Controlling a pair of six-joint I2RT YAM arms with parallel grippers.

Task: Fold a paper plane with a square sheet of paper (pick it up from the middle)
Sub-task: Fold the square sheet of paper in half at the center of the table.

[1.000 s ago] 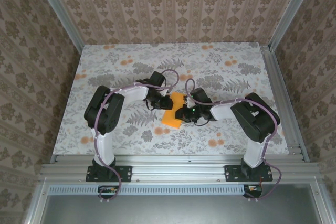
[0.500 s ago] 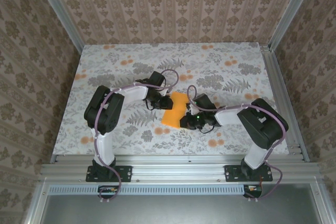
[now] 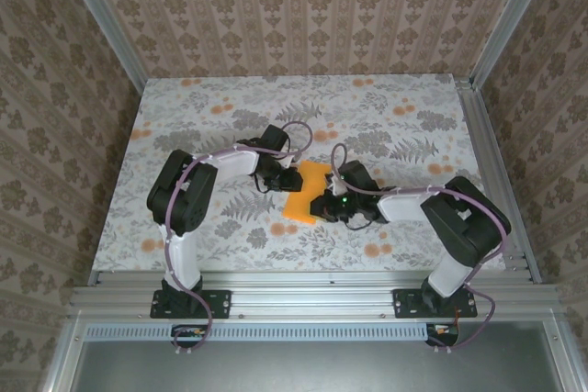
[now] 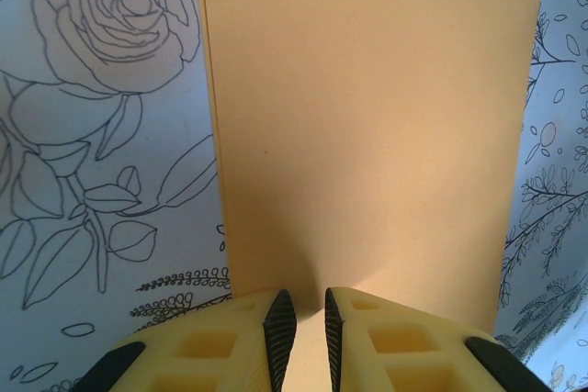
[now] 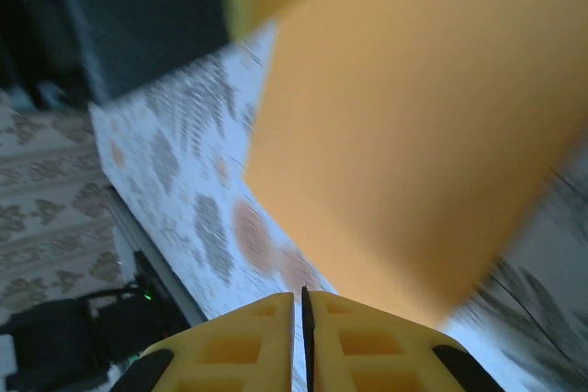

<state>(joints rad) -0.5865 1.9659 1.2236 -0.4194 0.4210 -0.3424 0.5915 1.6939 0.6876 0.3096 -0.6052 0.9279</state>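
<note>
**Right arm swings out, left arm holds its place**

On the flowered table, the one large change over the last second is in the right arm. Its elbow has swung outward and toward the near edge. The left arm has not moved.

The orange paper lies mid-table between the two grippers as a long slanted shape, not yet a pointed dart. More of its right side shows now than a second ago, while its near corner has stayed where it was.

The right gripper dipped toward the near edge and has come back to the paper's right side. Its wrist camera shows the jaws closed to a hairline. An orange flap is raised off the table just ahead of them. I cannot tell whether its edge is caught in that line.

The left gripper sits at the paper's far-left edge. Its fingers are a sliver apart, tips on flat paper. Whether they pinch it or only press it down, I cannot tell.

This looks like a fold in progress, with one side anchored and the other being carried over.
</note>
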